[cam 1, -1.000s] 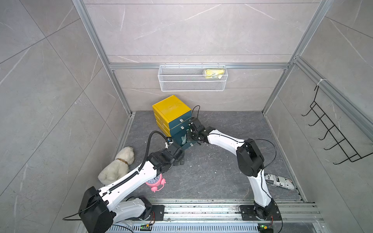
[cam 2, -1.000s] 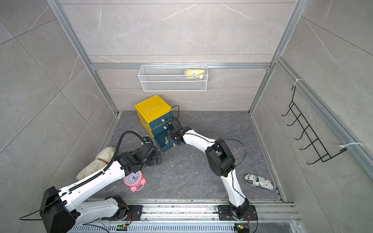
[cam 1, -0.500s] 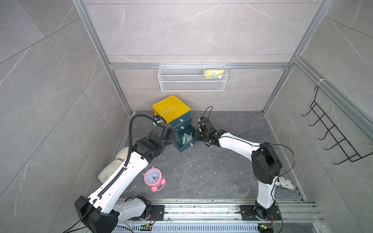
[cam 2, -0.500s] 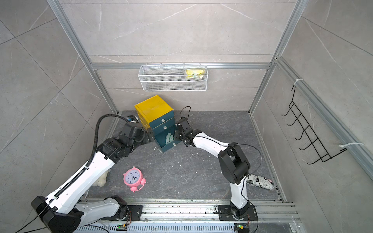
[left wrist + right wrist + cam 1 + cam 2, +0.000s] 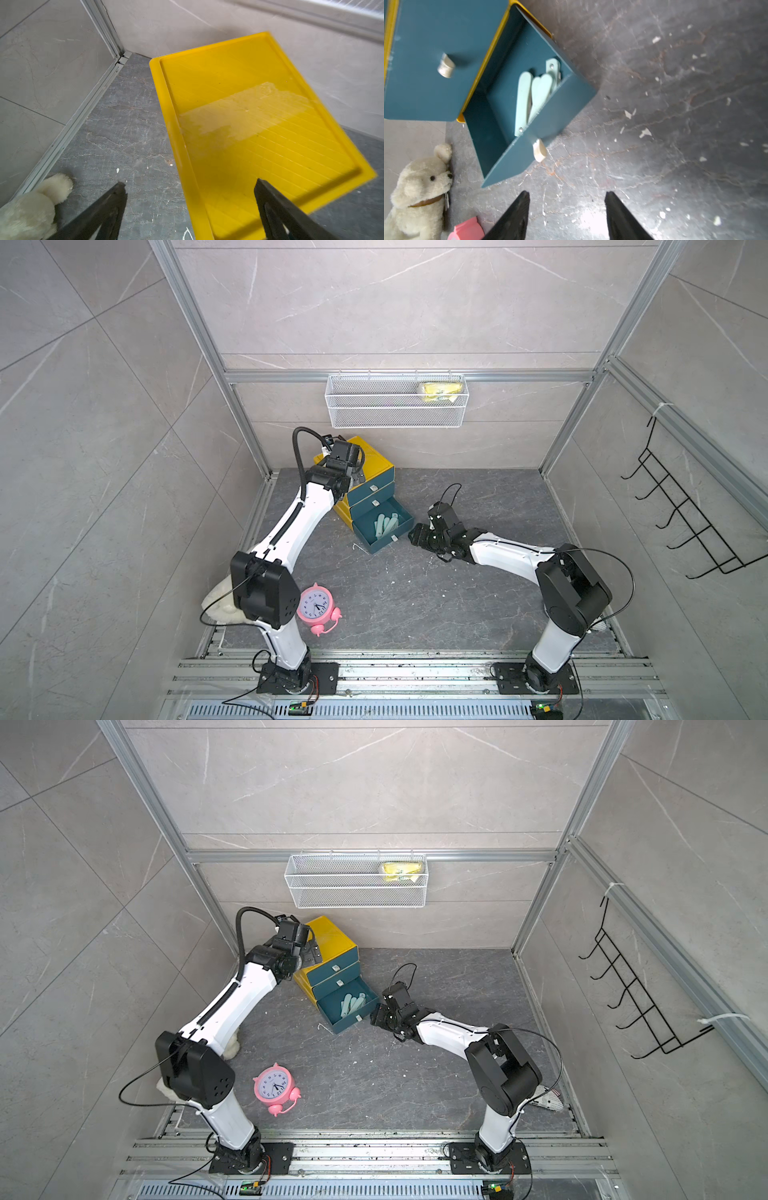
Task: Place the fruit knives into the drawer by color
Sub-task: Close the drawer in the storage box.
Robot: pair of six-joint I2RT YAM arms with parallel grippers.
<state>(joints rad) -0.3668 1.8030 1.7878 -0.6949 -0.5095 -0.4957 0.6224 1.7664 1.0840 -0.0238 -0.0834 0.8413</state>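
Observation:
A yellow cabinet (image 5: 376, 460) with teal fronts stands at the back left, its bottom drawer (image 5: 384, 541) pulled out. Several pale mint fruit knives (image 5: 384, 524) lie folded inside it, also seen in the right wrist view as knives (image 5: 523, 97) behind the drawer's front wall (image 5: 517, 162). My right gripper (image 5: 415, 537) hovers low just right of that drawer's front, open and empty (image 5: 567, 193). My left gripper (image 5: 311, 952) is raised over the cabinet's left edge, wide open with nothing between its fingers (image 5: 191, 184), above the yellow top (image 5: 249, 124).
A pink alarm clock (image 5: 318, 605) stands front left, a cream plush toy (image 5: 419, 191) by the left wall. A white wire basket (image 5: 395, 406) holding a yellow item (image 5: 440, 389) hangs on the back wall. A black hook rack (image 5: 681, 522) is on the right wall.
My left arm swung from in front of the drawer up over the cabinet. My right gripper drew back out of the drawer to the right and its jaws spread wider.

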